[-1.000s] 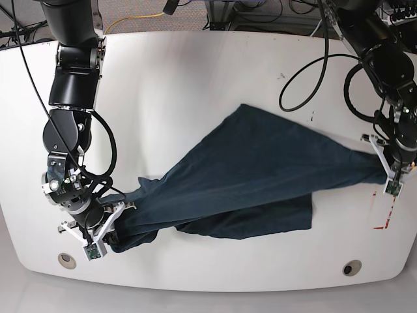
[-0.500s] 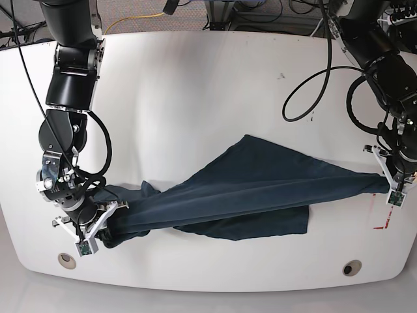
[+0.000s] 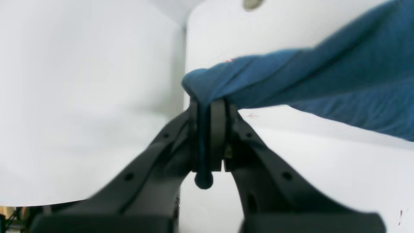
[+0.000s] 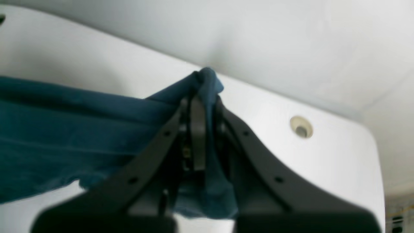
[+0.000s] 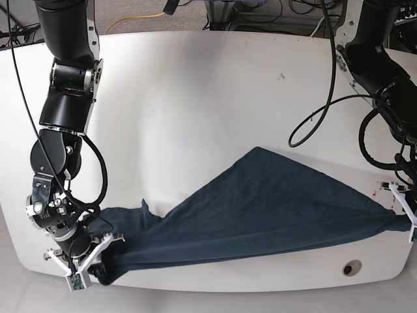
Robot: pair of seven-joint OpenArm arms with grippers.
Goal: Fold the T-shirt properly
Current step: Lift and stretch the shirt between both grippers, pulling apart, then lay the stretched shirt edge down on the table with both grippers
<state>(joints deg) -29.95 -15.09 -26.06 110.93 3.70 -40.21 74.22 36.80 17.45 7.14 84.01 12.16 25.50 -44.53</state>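
The dark teal-navy T-shirt (image 5: 260,208) is stretched across the front of the white table (image 5: 195,98) between my two grippers. My left gripper (image 5: 405,218) is at the right edge in the base view, shut on one corner of the T-shirt (image 3: 291,77), with cloth pinched between the jaws (image 3: 207,106). My right gripper (image 5: 88,267) is at the front left corner, shut on the other end of the T-shirt (image 4: 64,123), with cloth bunched over its fingertips (image 4: 194,110). No white tag mark shows.
Two round holes sit near the table's front edge, one at the left (image 5: 65,259), partly behind my right arm, and one at the right (image 5: 352,268). The table edge runs close to both grippers. Cables (image 5: 306,124) hang off the left arm.
Both grippers have moved toward the front edge and further apart, pulling the T-shirt along. The cloth now lies lower and is drawn out flatter, with the loose lower fold gone.
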